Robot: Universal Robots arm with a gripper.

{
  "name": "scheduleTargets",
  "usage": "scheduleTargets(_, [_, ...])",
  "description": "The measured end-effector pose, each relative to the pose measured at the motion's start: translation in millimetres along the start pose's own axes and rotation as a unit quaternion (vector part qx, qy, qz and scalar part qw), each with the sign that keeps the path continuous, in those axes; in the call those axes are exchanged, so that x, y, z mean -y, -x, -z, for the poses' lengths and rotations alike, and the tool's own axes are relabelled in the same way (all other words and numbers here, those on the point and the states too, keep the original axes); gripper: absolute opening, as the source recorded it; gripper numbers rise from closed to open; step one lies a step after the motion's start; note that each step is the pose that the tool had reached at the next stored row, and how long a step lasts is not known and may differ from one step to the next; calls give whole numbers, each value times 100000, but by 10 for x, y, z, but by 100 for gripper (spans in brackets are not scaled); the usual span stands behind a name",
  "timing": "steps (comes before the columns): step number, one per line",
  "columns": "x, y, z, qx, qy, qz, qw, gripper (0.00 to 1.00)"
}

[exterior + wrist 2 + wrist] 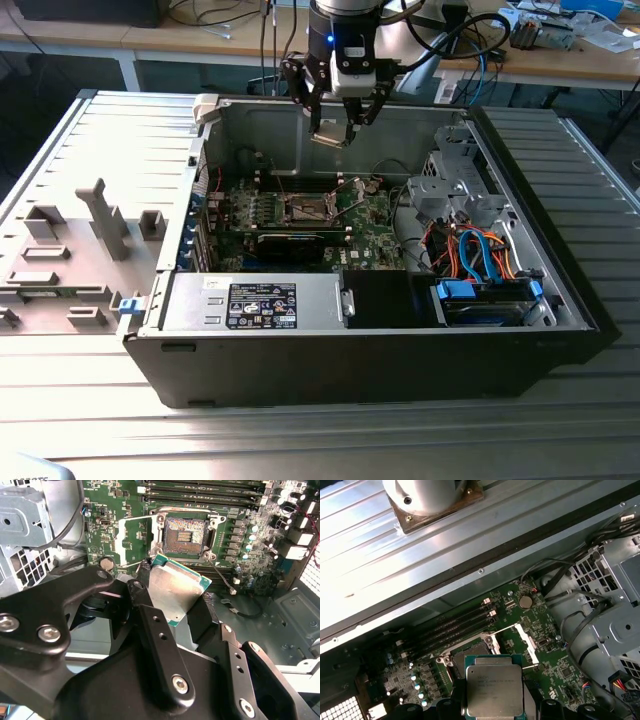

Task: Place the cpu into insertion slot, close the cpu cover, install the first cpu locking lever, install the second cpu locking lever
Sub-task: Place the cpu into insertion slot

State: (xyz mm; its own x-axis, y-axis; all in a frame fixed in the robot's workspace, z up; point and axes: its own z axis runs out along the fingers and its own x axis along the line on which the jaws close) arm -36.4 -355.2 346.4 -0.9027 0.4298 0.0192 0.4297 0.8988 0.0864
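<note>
Exterior view, from its left: a detached side panel [90,240] with grey plastic fittings lies at nine o'clock of the open computer case [350,360], both on a ribbed metal table [300,440]; the case holds a labelled power supply [255,303] along its six o'clock wall, a green motherboard [370,215] at centre, and a metal drive cage [455,180] with blue and orange cables [487,245] at three o'clock. On the board the insertion slot [303,208] sits with a long black card [290,240] just beside it at six o'clock; the gripper [335,125] hangs at about one o'clock of the slot, level with the case's twelve o'clock wall and well apart from the board.

In the second wrist view the insertion slot [186,530] lies uncovered, its dark contact field exposed inside a silver border; the cpu cover [121,540] stands swung open off one side, memory slots [200,490] run along another, and a coin battery [106,562] sits near the cover; open air separates chip and socket. The gripper [176,592] is clamped on the cpu [172,577], black fingers [207,605] pressing two opposite edges.

In the first wrist view the cpu [494,680] shows a flat silver-grey lid with dark print, framed by a thin green rim; the cpu cover [526,642] stands raised beside the socket beyond it.
</note>
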Motion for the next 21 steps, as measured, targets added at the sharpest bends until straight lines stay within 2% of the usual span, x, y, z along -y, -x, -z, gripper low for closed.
scheduleTargets(21, [0, 0, 0, 92, 23, -1087, 99994, 54])
